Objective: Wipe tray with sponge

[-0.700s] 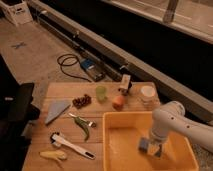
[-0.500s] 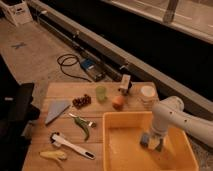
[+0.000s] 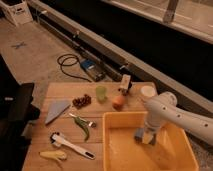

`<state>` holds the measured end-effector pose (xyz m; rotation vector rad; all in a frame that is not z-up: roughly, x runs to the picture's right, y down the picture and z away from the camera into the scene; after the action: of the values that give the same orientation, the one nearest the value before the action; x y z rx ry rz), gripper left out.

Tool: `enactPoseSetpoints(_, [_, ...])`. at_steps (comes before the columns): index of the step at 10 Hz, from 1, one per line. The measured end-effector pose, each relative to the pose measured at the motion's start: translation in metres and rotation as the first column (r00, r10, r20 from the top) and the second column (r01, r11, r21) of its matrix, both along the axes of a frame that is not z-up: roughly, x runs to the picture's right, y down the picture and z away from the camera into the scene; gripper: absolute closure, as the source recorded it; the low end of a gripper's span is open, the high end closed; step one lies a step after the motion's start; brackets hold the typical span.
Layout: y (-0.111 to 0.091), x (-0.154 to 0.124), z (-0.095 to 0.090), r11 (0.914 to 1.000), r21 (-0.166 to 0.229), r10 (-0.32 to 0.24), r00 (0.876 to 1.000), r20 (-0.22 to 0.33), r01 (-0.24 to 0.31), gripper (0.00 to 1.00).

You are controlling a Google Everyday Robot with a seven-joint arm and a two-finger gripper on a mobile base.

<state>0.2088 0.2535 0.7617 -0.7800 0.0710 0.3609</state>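
Observation:
The large yellow tray (image 3: pixel 121 151) sits on the right half of the wooden table. My gripper (image 3: pixel 144 136) reaches down from the white arm (image 3: pixel 172 116) into the tray, near its back middle. A small grey-blue block, the sponge (image 3: pixel 139 134), is at the gripper's tip, held down against the tray floor. The gripper covers part of the sponge.
Left of the tray on the wooden table (image 3: pixel 62 91) lie a grey triangular cloth (image 3: pixel 56 110), grapes (image 3: pixel 81 101), a green cup (image 3: pixel 101 93), an orange fruit (image 3: pixel 118 102), a green pepper (image 3: pixel 82 125), a white-handled tool (image 3: pixel 72 145) and a banana (image 3: pixel 53 155). A white cup (image 3: pixel 147 91) stands behind the tray.
The gripper with the sponge has slid a little toward the tray's back and left. Nothing else has moved.

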Motion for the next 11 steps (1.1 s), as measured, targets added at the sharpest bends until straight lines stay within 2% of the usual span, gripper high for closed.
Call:
enactPoseSetpoints(2, [0.005, -0.031, -0.012, 0.9994, 0.011, -0.032, 0.997, 0.071, 0.031, 1.00])
enactPoseSetpoints(5, [0.022, -0.047, -0.028, 0.9989, -0.003, -0.046, 0.992, 0.114, 0.046, 1.00])
enactPoseSetpoints(8, [0.046, -0.020, -0.035, 0.9979, -0.058, -0.025, 0.997, 0.071, 0.029, 1.00])
enactPoseSetpoints(11, [0.050, 0.032, -0.028, 0.9971, -0.075, 0.009, 0.998, -0.054, -0.014, 1.00])
